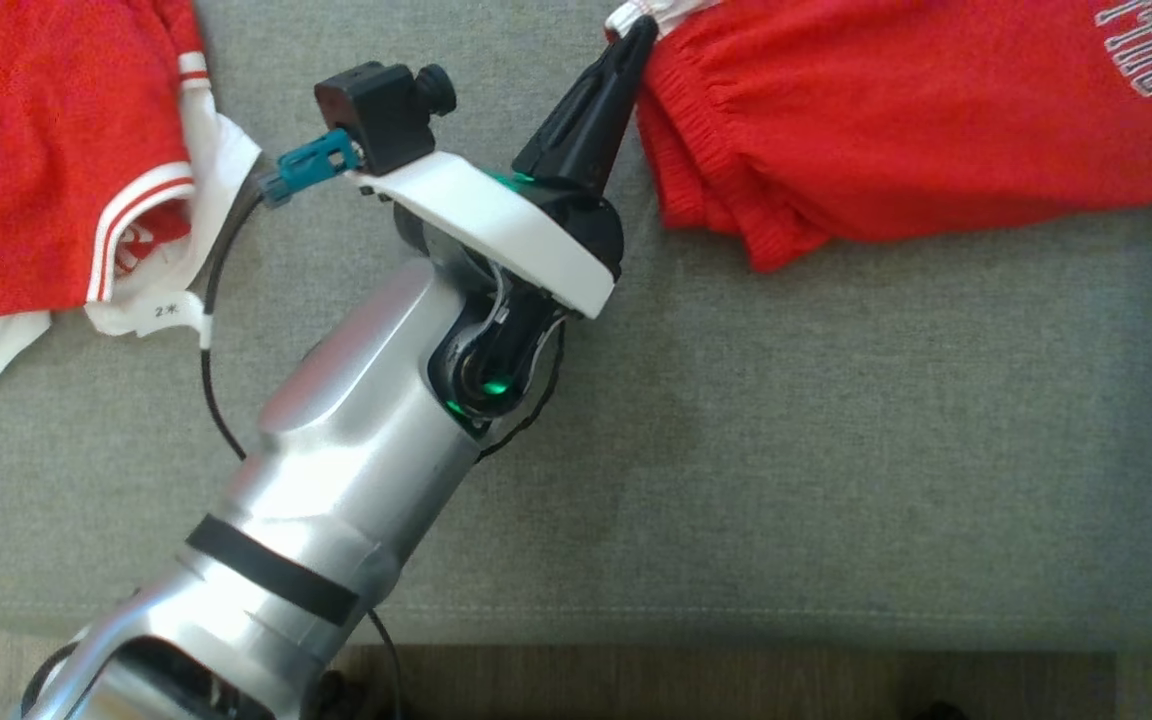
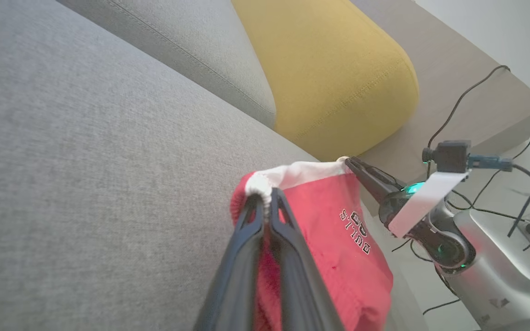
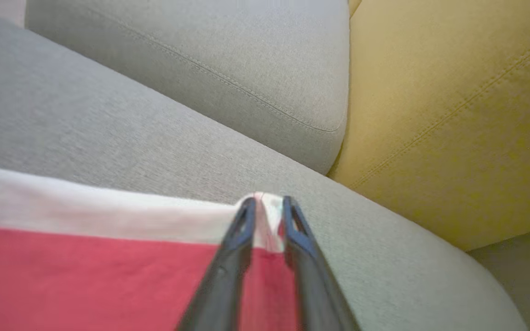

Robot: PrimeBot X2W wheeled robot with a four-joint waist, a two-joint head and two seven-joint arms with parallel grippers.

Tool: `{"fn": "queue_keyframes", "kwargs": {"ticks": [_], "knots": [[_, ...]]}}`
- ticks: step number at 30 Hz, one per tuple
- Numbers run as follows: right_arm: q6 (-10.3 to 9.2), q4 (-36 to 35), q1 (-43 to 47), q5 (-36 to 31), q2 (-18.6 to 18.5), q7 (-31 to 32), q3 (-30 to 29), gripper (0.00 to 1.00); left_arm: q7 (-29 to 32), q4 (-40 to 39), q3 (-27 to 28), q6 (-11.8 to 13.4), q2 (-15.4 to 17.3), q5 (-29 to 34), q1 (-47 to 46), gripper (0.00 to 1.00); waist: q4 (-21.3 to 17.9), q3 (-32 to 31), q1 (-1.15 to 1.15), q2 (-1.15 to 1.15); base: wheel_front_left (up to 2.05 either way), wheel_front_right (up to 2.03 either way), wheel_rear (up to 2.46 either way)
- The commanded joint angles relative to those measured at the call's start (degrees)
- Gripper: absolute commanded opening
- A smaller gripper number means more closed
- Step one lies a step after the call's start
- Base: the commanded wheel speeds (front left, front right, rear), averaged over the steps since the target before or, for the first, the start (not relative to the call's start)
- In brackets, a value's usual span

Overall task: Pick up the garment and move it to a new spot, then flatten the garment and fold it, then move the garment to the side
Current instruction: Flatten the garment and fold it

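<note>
The garment (image 1: pixel 886 130) is red knit with a white waistband and pale lettering, held stretched by its band over the grey sofa seat (image 1: pixel 836 400). My right gripper (image 1: pixel 641 28) is shut on one end of the white band, and its wrist view shows the cloth pinched between the fingertips (image 3: pixel 267 204). My left gripper (image 2: pixel 267 197) is shut on the other end of the same band. The band runs between them, with the red garment (image 2: pixel 334 230) hanging below, and the right gripper (image 2: pixel 348 161) shows at the far corner.
A second red and white garment (image 1: pixel 36 150) lies at the seat's other end. A yellow cushion (image 2: pixel 334 69) and a grey back cushion (image 3: pixel 200 59) stand behind the seat. Dark cables (image 2: pixel 467 92) trail over the armrest. The seat's front edge and wooden floor (image 1: pixel 636 680) lie below.
</note>
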Motion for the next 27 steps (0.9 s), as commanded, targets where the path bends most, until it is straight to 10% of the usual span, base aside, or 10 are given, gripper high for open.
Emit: {"fn": "queue_keyframes", "kwargs": {"ticks": [1,17,25,27], "knots": [[-0.02,-0.56,-0.26,1.41,1.83,-2.02,-0.77,1.00,-0.28,0.04,2.08,0.01,1.02,0.82,0.49,1.00,-0.21,-0.53,-0.01,0.00,0.00,0.00,0.00],[-0.02,10.59,5.24,13.54,1.40,-0.65,-6.72,1.00,-0.28,-20.47,12.65,8.23,1.01,33.28,16.03,1.00,0.73,-4.51,-0.01,0.00,0.00,0.00,0.00],[-0.02,19.26,2.98,10.39,0.54,3.06,-7.32,1.00,-0.28,-28.75,12.66,9.38,1.01,39.01,24.53,1.00,4.62,-4.95,-0.01,0.00,0.00,0.00,0.00],[-0.02,21.62,3.00,10.75,1.48,4.57,-6.50,0.44,-0.28,-29.41,12.68,9.55,1.01,38.88,25.60,1.00,5.21,-5.58,-0.01,0.00,0.00,0.00,0.00]]}}
